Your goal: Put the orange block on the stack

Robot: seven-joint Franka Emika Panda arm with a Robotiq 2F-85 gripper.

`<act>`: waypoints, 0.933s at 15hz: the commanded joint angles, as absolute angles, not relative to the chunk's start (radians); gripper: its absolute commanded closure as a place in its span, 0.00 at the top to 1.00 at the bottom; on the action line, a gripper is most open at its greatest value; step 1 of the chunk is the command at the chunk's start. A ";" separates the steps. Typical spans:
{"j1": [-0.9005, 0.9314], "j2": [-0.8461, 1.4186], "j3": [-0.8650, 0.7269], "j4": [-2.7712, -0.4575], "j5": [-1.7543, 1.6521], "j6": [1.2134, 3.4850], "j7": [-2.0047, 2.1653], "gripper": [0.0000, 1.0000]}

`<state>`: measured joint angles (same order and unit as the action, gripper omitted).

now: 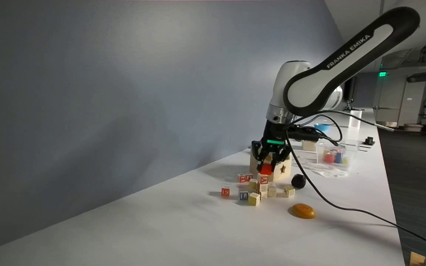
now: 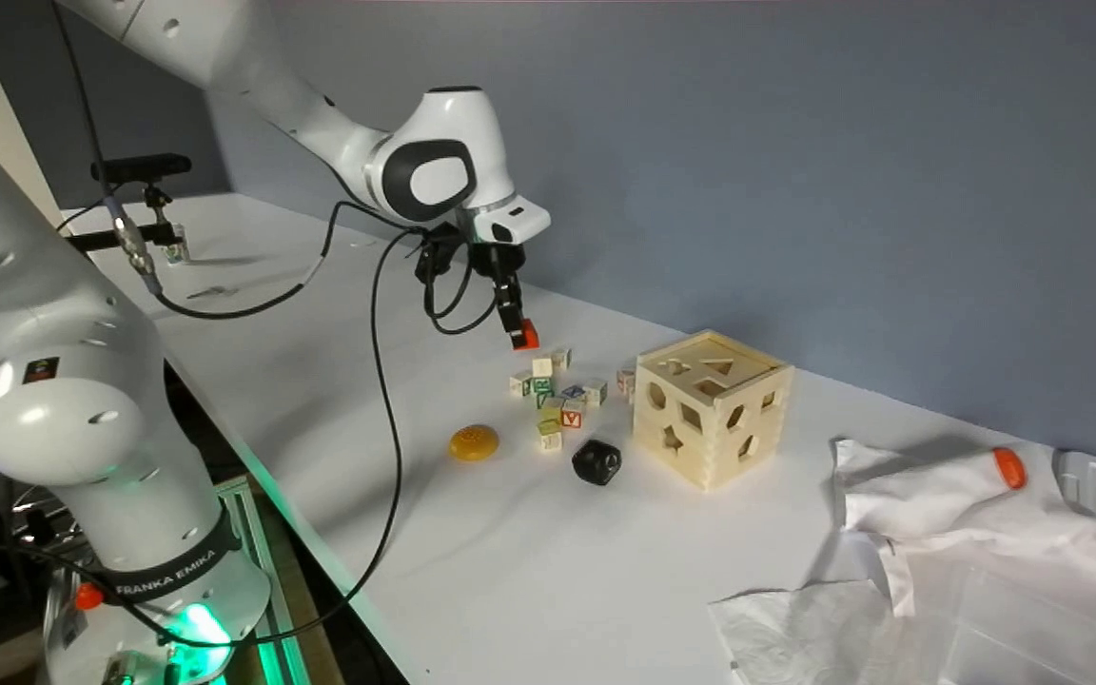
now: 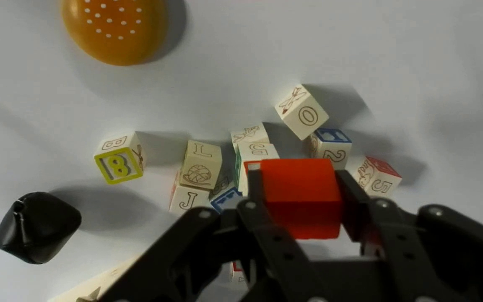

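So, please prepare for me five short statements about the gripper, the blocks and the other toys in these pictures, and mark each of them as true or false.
1. The gripper holds the orange block. True.
2. The toy bun lies inside a plastic box. False: the toy bun lies on the table.
3. The black toy lies apart from the wooden cube. True.
4. The orange block rests on the wooden cube. False: the gripper holds it off to one side.
5. In the wrist view, a small block shows a yellow 8. True.
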<state>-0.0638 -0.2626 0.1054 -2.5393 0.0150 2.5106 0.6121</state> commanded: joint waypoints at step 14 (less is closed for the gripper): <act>-0.084 -0.192 0.098 -2.458 -0.063 2.481 0.661 0.19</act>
